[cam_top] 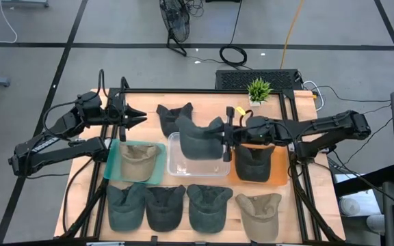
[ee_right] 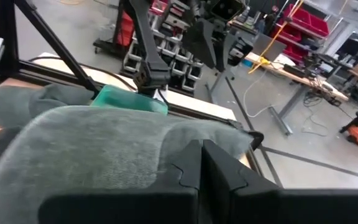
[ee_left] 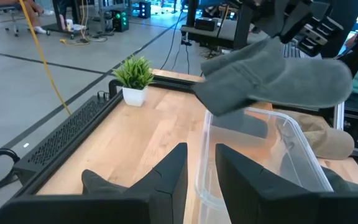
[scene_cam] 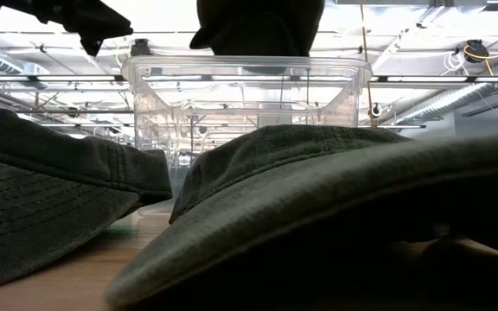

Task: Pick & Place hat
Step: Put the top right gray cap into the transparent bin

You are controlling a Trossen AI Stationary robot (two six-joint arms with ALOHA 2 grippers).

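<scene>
A dark grey hat (cam_top: 198, 137) hangs over the clear plastic bin (cam_top: 176, 164) at mid-table, with my right gripper (cam_top: 224, 137) shut on it. The low view shows the hat (scene_cam: 258, 26) just above the bin's rim (scene_cam: 245, 62). In the left wrist view the hat (ee_left: 272, 81) floats over the bin (ee_left: 291, 149). My left gripper (cam_top: 142, 116) stands at the far left, level and pointing toward the table's right. Its fingers are open with nothing between them (ee_left: 201, 171). My right gripper pinches the hat's edge (ee_right: 179, 146) on the side toward the table's right, between its two shut fingers (ee_right: 219, 168). The fingers come in about level from the table's right. The hat is lifted clear, sagging over the bin.
A dark hat (cam_top: 173, 117) lies at the far side. A tan hat lies on a green tray (cam_top: 115, 171), a dark hat on an orange tray (cam_top: 279, 179). Several hats (cam_top: 164, 206) line the near edge. A small potted plant (cam_top: 258, 90) stands at the far right.
</scene>
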